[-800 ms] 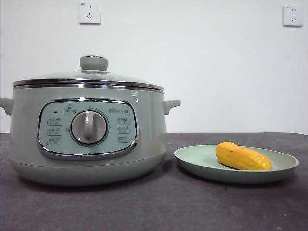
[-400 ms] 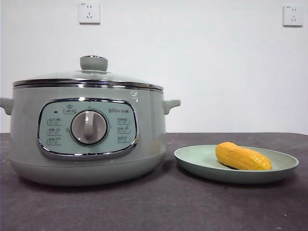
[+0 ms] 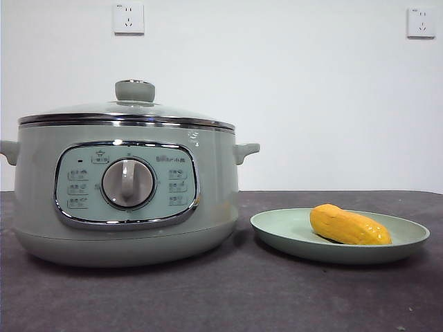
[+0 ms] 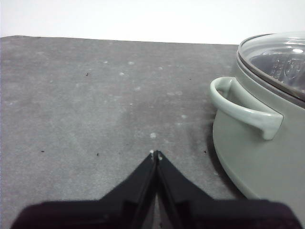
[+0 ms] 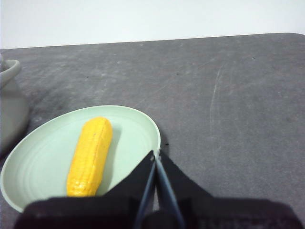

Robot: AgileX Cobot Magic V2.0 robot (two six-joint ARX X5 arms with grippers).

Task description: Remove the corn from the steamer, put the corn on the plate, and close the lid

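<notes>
The yellow corn (image 3: 349, 225) lies on the pale green plate (image 3: 277, 228) to the right of the steamer (image 3: 208, 200). The glass lid (image 3: 90, 111) with its green knob (image 3: 135, 90) sits closed on the steamer. In the right wrist view the corn (image 5: 90, 156) lies on the plate (image 5: 38, 157), and my right gripper (image 5: 156, 153) is shut and empty over the plate's edge. In the left wrist view my left gripper (image 4: 156, 153) is shut and empty over bare table, beside the steamer's side handle (image 4: 243, 112) and the lid (image 4: 279, 59). Neither gripper shows in the front view.
The dark grey table (image 3: 228, 297) carries the steamer and plate. A white wall with two sockets (image 3: 129, 18) stands behind. Bare table (image 4: 71, 105) lies beside the steamer, and more (image 5: 238, 105) beyond the plate.
</notes>
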